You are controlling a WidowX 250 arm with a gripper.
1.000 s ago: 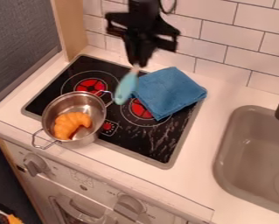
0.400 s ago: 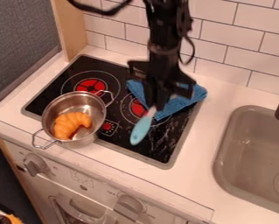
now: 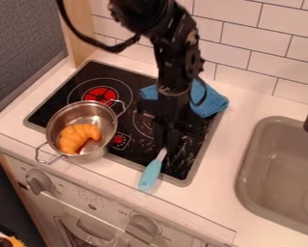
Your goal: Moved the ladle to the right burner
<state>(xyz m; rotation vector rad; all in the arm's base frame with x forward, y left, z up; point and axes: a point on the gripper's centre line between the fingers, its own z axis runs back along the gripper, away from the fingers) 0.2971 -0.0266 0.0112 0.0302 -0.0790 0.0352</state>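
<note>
At the front of the stovetop (image 3: pixel 135 158), holds a likely light, stiff ladle (image 3: pixel 151 175) in gripper (image 3: pixel 164 146) closed on its shaft (image 3: pixel 162 154), the best handhold.

The glossy black, jointed robot arm (image 3: pixel 178 53) enters at the top edge, left of centre. From a thick, rounded joint (image 3: pixel 140 12) it slants down and rightward, then runs nearly upright through the wrist (image 3: pixel 174 90). A thick black cable (image 3: pixel 85 38) bows out at the upper left; a thinner dark loop (image 3: pixel 203 91) hangs right of the wrist. The black two-finger gripper (image 3: pixel 165 147) points downward just below the frame's middle, its fingers drawn in, gripping.
</note>
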